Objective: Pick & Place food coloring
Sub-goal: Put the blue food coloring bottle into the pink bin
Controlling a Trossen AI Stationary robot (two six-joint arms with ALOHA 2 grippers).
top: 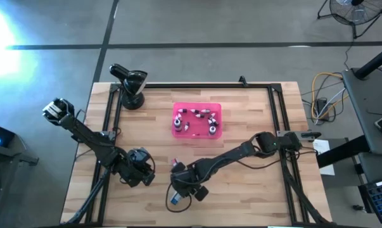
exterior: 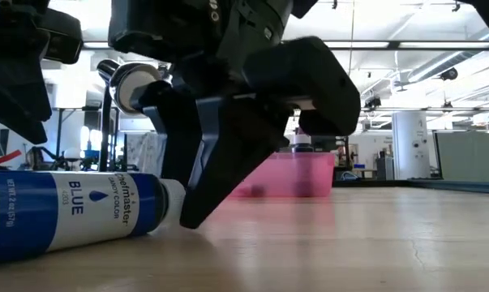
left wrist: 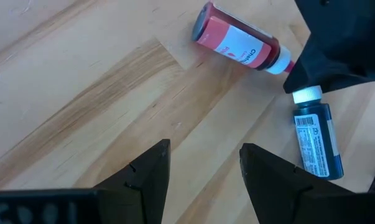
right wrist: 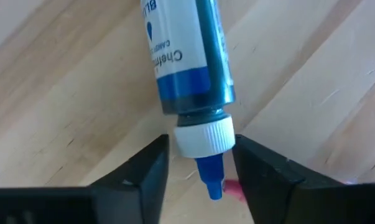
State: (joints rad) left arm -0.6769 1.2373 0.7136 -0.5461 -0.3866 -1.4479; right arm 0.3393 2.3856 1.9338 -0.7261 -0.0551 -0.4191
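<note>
The right gripper's two dark fingers stand on either side of the white ribbed cap of a blue bottle lying flat on the wooden table. They sit just beside the cap; whether they press it cannot be told. The blue nozzle tip pokes out between them, and the bottle's body runs away from the fingertips, its far end cut off by the frame. A small red patch past the nozzle is too partial to name.

In the low view this gripper's black wedge-shaped bulk hides the cap end, leaving the blue-and-white label showing.

The left gripper hangs open and empty above bare wood, jaws well apart. Ahead of its fingers lies a red bottle, smooth and cylindrical with a printed label, its tip partly covered by the other arm.

Farther off sits the pink tray, translucent and rectangular, holding several small bottles too tiny to tell apart.
</note>
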